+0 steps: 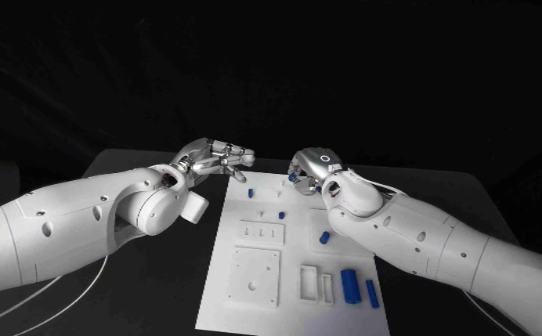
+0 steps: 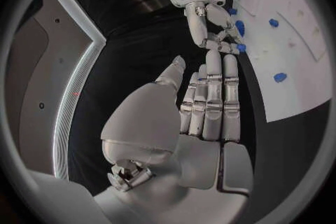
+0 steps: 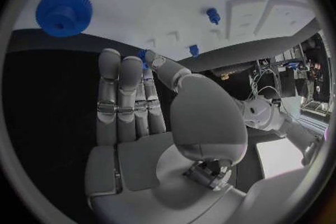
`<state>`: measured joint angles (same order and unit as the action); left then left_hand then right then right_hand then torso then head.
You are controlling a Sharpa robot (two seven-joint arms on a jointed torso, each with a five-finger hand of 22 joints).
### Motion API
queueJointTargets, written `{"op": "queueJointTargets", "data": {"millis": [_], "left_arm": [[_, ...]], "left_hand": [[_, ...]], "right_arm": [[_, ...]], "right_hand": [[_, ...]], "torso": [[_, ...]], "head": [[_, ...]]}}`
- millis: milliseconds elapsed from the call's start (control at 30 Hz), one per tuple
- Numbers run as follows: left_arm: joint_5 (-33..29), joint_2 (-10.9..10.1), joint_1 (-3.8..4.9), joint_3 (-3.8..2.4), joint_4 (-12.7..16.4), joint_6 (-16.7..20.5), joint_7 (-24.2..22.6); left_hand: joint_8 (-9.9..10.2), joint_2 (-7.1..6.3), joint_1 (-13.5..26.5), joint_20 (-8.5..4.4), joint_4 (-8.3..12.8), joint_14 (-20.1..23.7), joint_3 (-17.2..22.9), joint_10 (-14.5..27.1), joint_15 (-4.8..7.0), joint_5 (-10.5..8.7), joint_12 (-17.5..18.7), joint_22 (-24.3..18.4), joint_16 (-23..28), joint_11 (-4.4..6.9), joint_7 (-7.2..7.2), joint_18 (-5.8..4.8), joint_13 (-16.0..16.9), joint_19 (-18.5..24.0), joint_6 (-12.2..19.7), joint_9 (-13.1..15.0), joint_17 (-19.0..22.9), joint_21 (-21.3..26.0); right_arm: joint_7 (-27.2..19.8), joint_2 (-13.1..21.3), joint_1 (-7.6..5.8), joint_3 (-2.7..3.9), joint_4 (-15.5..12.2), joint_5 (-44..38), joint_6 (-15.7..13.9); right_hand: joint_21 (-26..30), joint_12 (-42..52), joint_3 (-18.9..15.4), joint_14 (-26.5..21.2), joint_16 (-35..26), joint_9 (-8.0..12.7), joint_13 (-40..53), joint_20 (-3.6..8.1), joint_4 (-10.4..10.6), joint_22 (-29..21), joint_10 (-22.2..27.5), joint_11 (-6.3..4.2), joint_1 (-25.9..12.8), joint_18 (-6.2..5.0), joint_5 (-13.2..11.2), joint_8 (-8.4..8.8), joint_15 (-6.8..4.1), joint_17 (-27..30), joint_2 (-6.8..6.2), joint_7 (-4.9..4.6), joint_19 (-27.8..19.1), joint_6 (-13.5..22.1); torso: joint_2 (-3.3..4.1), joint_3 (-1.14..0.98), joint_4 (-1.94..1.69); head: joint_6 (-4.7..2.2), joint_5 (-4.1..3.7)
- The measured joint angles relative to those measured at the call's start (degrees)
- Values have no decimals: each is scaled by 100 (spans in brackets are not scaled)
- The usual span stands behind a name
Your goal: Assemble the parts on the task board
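The white task board (image 1: 265, 273) lies in the middle of the black table. My right hand (image 1: 311, 168) is down at the board's far edge and pinches a small blue part (image 3: 142, 55) between thumb and finger; the left wrist view shows that part (image 2: 241, 47) at its fingertips. My left hand (image 1: 217, 157) hangs just off the board's far left corner, fingers (image 2: 210, 95) straight and side by side, thumb apart, holding nothing. A blue gear (image 3: 64, 11) lies on the board close to my right hand. Small blue pegs (image 1: 250, 193) (image 1: 280, 214) stand further in.
Two longer blue pieces (image 1: 350, 283) (image 1: 373, 293) lie by slotted white blocks (image 1: 316, 283) at the board's near right. Another blue piece (image 1: 324, 236) sits beside my right forearm. Square white plates (image 1: 256, 273) occupy the board's near left. Bare black table lies either side.
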<state>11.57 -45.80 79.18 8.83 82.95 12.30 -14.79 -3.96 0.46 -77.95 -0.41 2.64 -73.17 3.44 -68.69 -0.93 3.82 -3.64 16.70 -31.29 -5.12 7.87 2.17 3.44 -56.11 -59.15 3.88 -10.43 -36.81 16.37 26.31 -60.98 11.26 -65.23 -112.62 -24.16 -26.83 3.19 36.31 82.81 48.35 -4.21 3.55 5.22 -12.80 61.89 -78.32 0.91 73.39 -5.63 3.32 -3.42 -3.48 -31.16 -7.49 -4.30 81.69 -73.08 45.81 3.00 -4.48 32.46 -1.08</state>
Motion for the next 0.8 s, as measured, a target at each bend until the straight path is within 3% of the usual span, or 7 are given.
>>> {"op": "queueJointTargets", "data": {"millis": [300,800], "left_arm": [[0,1,0,0,17,-9,2],[1,12,1,-1,33,-19,10]], "left_hand": [[0,0,0,0,0,0,0,0,0,0,0,1,0,0,0,0,0,0,0,0,0,0],[0,0,0,0,0,0,0,0,0,0,0,1,0,0,0,0,0,0,0,0,0,0]], "right_arm": [[21,-163,-36,0,113,-36,-49],[36,-291,-38,-38,248,-69,-64]], "right_hand": [[46,-14,0,0,0,4,0,0,0,53,1,1,6,3,-1,16,0,1,-7,-15,0,-13],[77,8,-2,0,0,8,1,0,-1,105,3,2,-10,33,36,-7,1,2,-24,-1,0,-27]], "torso": [[22,35,-48],[68,71,-130]], "head": [[7,-20],[8,-43]]}}
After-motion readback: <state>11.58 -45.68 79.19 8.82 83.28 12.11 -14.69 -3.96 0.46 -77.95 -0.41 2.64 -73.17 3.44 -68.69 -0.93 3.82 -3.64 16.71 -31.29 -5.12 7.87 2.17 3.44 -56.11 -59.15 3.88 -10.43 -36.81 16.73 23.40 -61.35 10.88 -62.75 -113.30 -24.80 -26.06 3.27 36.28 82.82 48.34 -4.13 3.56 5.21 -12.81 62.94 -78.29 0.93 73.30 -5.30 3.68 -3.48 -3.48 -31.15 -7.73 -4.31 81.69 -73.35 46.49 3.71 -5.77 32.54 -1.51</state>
